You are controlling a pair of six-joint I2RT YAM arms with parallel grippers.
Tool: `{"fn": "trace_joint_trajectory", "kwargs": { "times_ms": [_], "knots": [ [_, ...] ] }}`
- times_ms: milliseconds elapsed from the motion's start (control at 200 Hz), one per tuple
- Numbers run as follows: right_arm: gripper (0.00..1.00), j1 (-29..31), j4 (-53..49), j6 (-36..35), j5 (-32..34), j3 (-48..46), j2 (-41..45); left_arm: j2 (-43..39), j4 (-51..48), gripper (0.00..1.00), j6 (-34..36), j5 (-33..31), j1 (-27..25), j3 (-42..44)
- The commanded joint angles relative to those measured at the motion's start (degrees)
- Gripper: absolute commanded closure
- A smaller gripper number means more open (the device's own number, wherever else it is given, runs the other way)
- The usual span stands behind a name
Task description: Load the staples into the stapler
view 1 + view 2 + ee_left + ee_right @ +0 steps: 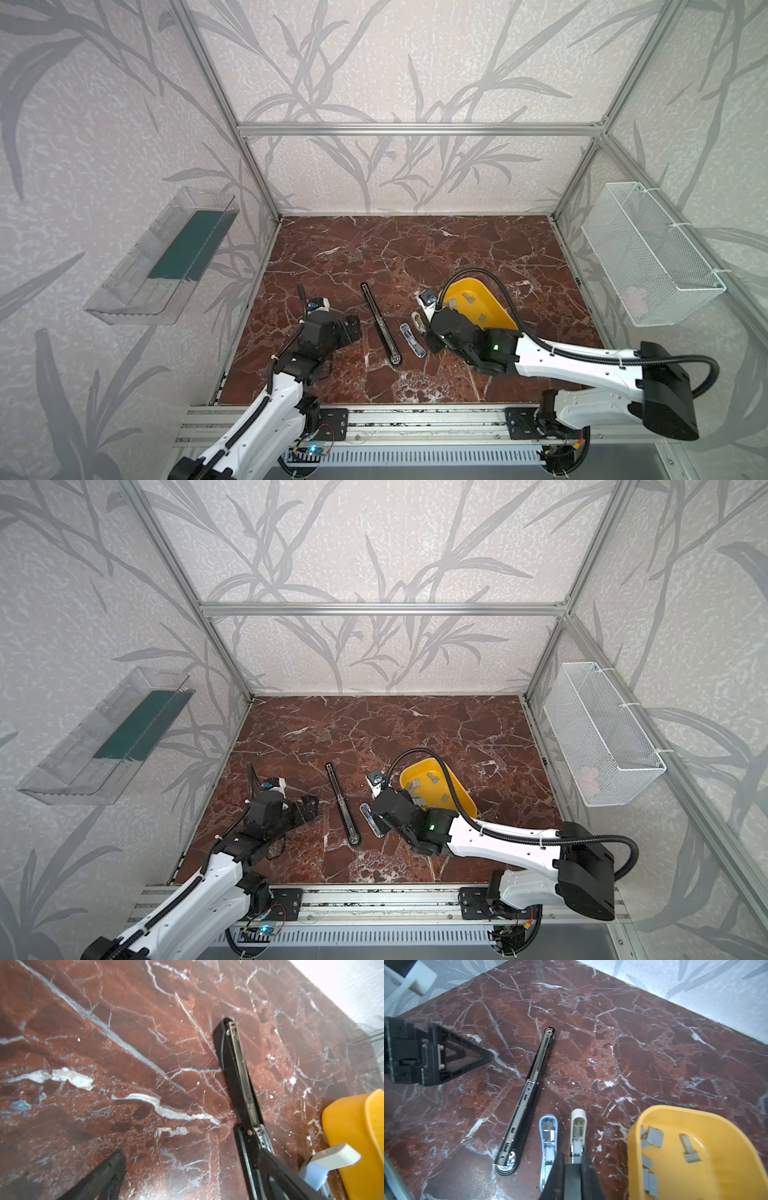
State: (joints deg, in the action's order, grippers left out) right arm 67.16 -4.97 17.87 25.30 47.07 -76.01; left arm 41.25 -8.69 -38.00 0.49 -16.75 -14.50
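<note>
The staples (654, 1136) are several grey strips lying in a yellow tray (720, 1167), seen in both top views (469, 298) (434, 777). A long black stapler (378, 322) (529, 1093) lies opened flat mid-table. Beside it lies a small blue stapler (548, 1140) (412, 341), also opened. My right gripper (574, 1165) (426, 332) is shut on a grey staple strip, above a small white stapler (578, 1124) (336, 1157), next to the tray. Left of the black stapler, my left gripper (191, 1178) (351, 329) stands open over bare table, holding nothing.
The yellow tray (500, 309) sits right of the staplers, partly under the right arm and its cable. A clear bin (166, 257) hangs on the left wall and a white mesh basket (648, 257) on the right wall. An aluminium rail (415, 419) borders the front.
</note>
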Motion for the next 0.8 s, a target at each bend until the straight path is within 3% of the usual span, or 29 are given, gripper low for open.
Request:
{"fn": "trace_joint_trajectory", "kwargs": {
  "times_ms": [0, 370, 795],
  "knots": [
    [0.87, 3.58, 5.52, 0.75, 3.30, 0.01, -3.72, -1.89, 1.45, 0.01, -2.00, -2.09, -0.03, 1.25],
    [0.87, 9.70, 7.19, 0.98, 4.70, 5.90, -13.31, -7.98, 3.24, 0.01, -3.31, -2.78, -0.03, 4.26],
    [0.88, 11.88, 8.35, 6.00, 5.54, 9.34, -19.44, -6.55, 1.58, 0.01, -3.75, -3.81, 0.05, 3.34]
  ]
}}
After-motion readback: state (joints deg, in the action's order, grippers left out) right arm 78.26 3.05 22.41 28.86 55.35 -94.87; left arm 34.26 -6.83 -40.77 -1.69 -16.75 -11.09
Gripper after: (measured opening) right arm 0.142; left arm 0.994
